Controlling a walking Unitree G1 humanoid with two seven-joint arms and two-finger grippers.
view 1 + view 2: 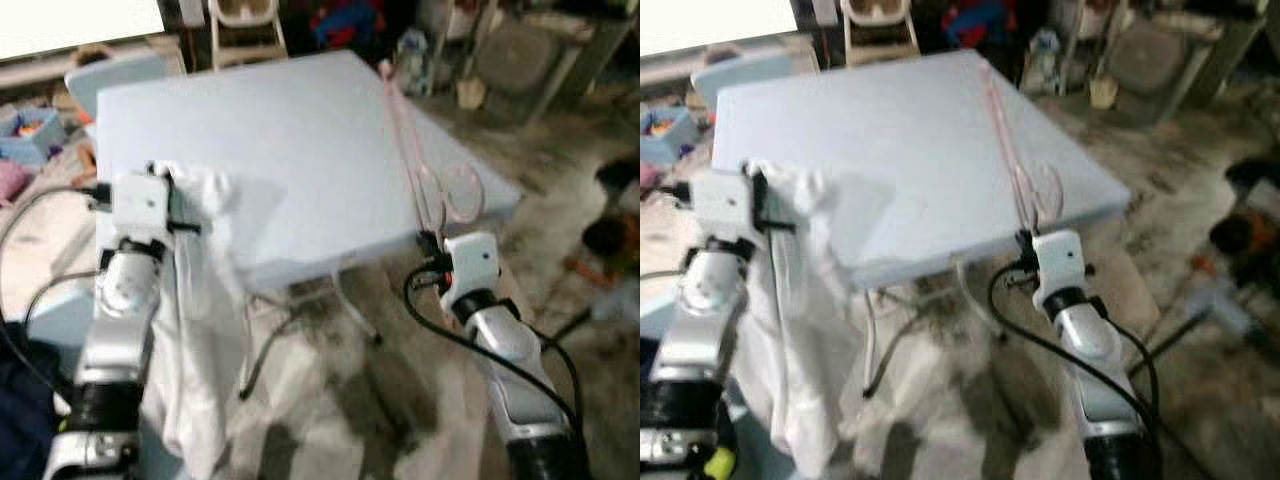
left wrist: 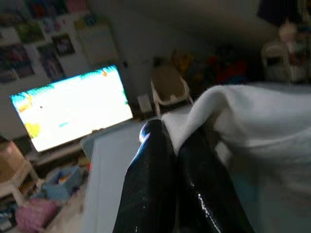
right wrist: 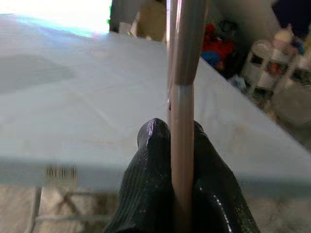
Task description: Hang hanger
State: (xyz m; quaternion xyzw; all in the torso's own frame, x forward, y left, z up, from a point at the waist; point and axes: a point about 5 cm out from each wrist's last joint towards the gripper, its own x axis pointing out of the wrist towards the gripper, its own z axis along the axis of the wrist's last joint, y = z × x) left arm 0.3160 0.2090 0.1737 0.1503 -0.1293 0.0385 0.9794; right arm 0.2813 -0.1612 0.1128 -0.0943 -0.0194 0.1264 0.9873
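A: Where's the hanger right now?

B: The pink hanger (image 1: 415, 150) is held in the air over the right side of the pale blue worktop (image 1: 290, 150), reaching up from the near right corner. My right tool (image 3: 182, 145) is at that corner, in the lower right of the head view, fingers clamped onto the hanger's near end.

A: And your left side?

B: My left tool (image 2: 172, 160) sits at the worktop's near left corner, middle left of the frame, fingers pinched together on a fold of the white garment (image 1: 200, 330). The cloth bunches on the corner and drapes down off the edge beside my arm.

A: Anything behind?

B: A bright screen (image 2: 73, 104) glows beyond the worktop, with a white chair (image 1: 245, 25) near it.
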